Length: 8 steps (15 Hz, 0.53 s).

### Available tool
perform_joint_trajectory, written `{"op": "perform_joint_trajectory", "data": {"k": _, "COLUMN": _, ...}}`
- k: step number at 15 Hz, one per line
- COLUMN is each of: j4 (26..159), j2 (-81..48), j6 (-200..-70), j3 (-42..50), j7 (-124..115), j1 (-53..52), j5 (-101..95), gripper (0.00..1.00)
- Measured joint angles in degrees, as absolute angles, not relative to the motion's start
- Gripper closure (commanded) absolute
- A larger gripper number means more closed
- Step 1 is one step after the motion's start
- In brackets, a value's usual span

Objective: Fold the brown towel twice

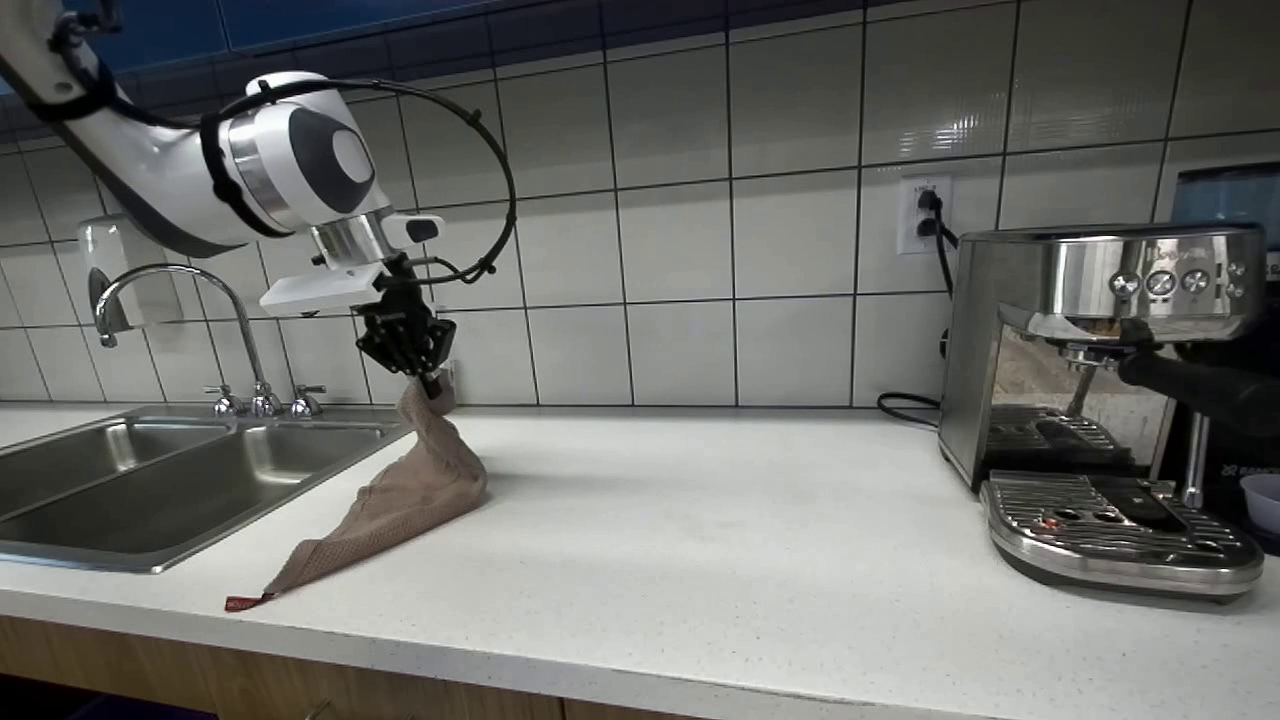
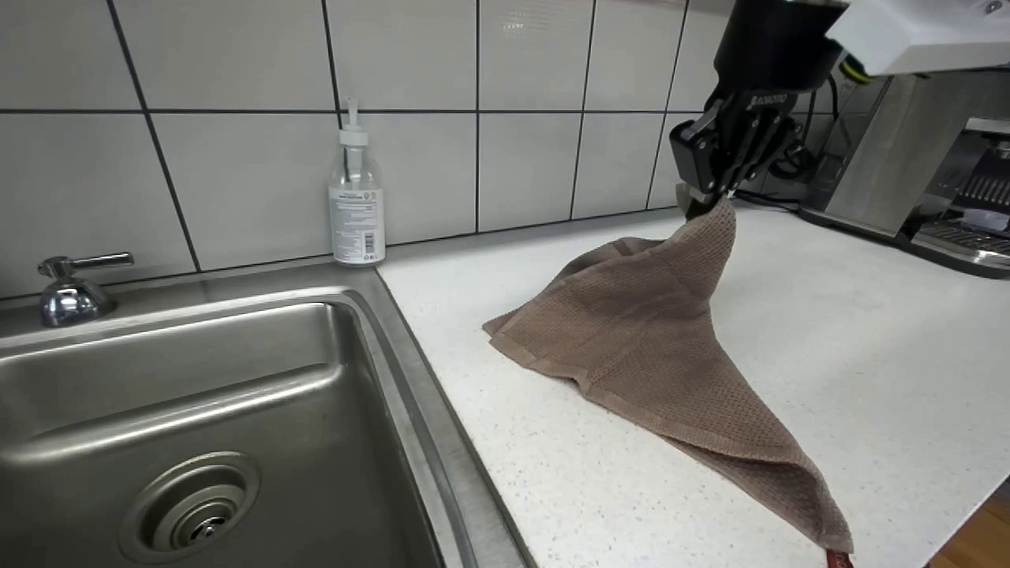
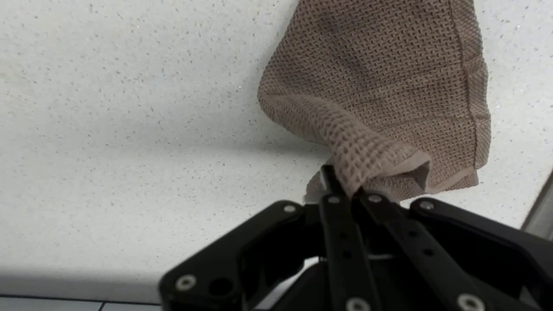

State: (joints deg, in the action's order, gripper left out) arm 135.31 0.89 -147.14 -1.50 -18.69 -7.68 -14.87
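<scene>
The brown towel [image 1: 425,485] lies on the white counter beside the sink, with one corner lifted into a peak. It also shows in an exterior view [image 2: 655,339] and the wrist view [image 3: 406,73]. A small red tag [image 1: 245,603] sticks out at its near end, close to the counter's front edge. My gripper [image 1: 430,386] is shut on the lifted corner, a little above the counter, as an exterior view [image 2: 701,203] also shows. In the wrist view, the fingertips [image 3: 345,188] pinch the cloth, and more towel hangs behind them. The towel's underside is hidden.
The steel sink [image 2: 412,402] with its faucet [image 1: 248,345] is beside the towel. A clear pump bottle [image 2: 357,217] stands by the tiled wall. An espresso machine [image 1: 1110,270] stands at the far end of the counter [image 1: 720,540]. The tiled wall runs along the back.
</scene>
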Motion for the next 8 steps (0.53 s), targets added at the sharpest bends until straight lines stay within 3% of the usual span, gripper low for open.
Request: {"op": "perform_joint_trajectory", "data": {"k": 8, "j4": 139.75, "j2": 4.22, "j6": -147.15, "j3": -3.88, "j7": -22.17, "j1": -7.67, "j5": -16.72, "gripper": 0.99}}
